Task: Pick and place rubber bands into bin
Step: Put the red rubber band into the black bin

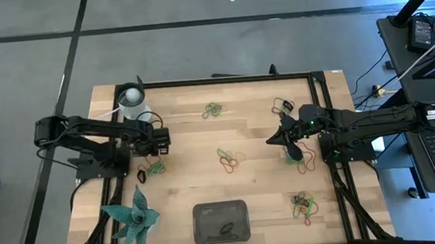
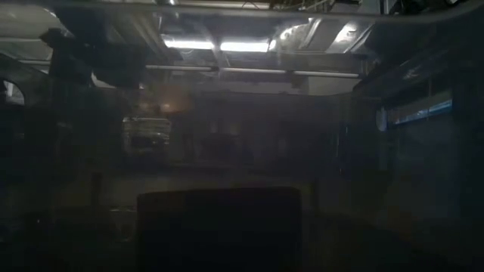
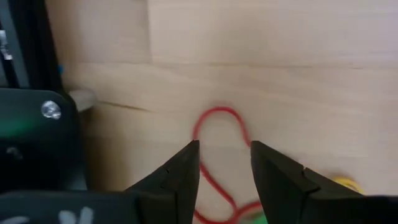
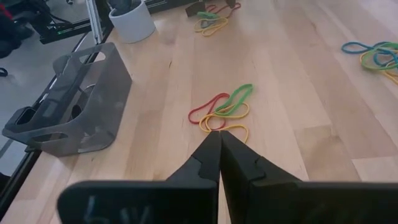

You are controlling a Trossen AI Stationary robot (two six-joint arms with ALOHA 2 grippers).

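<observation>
Grey bin (image 1: 221,222) holds few rubber bands (image 1: 226,160); most remain scattered on table (image 1: 186,125). Left hand (image 3: 224,171) spread over red band (image 3: 219,124); right hand (image 4: 219,146) pressed together, empty.

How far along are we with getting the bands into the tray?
Early. The bin holds only a band or two. In hand: left gripper is open, its fingers straddling a red band; right gripper is shut and empty above a central cluster. Left: several clusters of rubber bands still on the table.
</observation>
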